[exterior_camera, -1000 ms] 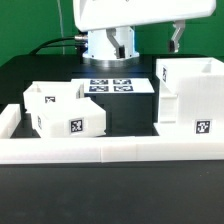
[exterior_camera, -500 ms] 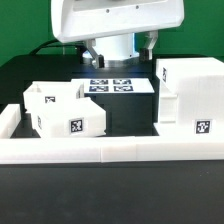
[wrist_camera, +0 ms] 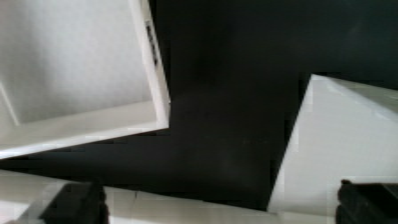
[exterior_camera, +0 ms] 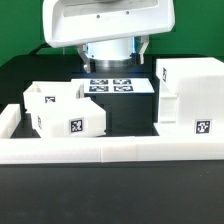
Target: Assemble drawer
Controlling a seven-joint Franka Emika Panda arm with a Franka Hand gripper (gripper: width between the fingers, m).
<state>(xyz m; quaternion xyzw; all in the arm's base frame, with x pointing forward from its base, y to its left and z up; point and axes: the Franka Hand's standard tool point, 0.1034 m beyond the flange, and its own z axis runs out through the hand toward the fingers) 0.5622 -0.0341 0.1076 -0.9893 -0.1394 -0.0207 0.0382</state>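
So the arm's big white head (exterior_camera: 105, 22) had slid toward the exterior view's left and dropped a bit over the last second. It ended up above the dark gap between the parts instead of near the housing. My guess was it was lining up for a tray pick, with nothing assembled yet.

The drawer was all loose pieces on the black tabletop (exterior_camera: 128, 118). The tall housing (exterior_camera: 190, 95) stood on the exterior view's right, with no tray in it that I could see, though its inside was mostly hidden. The rear tray (exterior_camera: 45, 95) and front tray (exterior_camera: 78, 120) sat touching each other on the left, well apart from the housing. Both looked empty. In the wrist view the jaws were spread wide, holding nothing.
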